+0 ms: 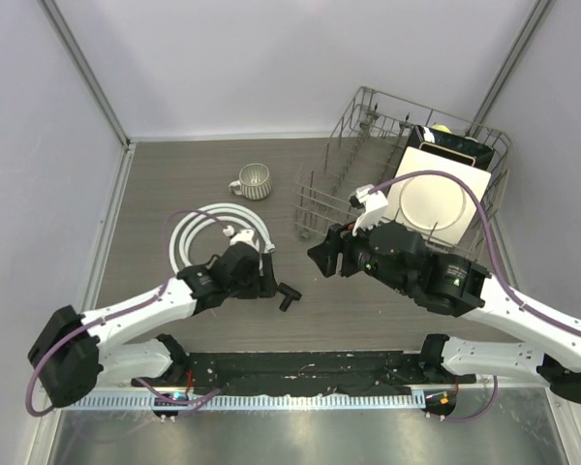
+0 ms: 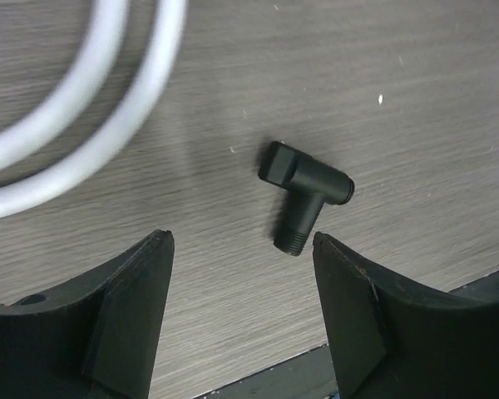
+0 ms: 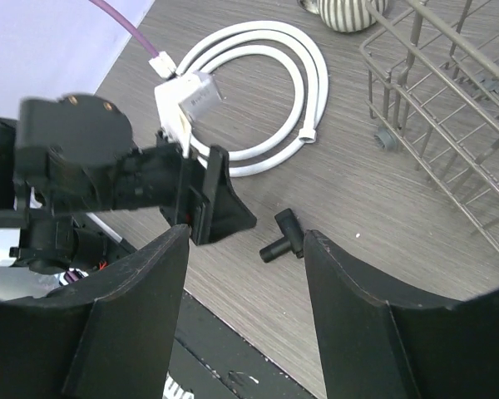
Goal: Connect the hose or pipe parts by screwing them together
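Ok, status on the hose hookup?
Left hand open, empty, poised at black T-fitting lying on table. Right hand open, empty. White hose coiled, unconnected. Nothing in the way.

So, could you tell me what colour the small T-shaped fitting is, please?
The T-shaped fitting is plain matte black, clearest in the left wrist view.

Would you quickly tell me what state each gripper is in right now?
Left gripper: open, empty, near the small black T-shaped fitting.
Right gripper: open, holding nothing.
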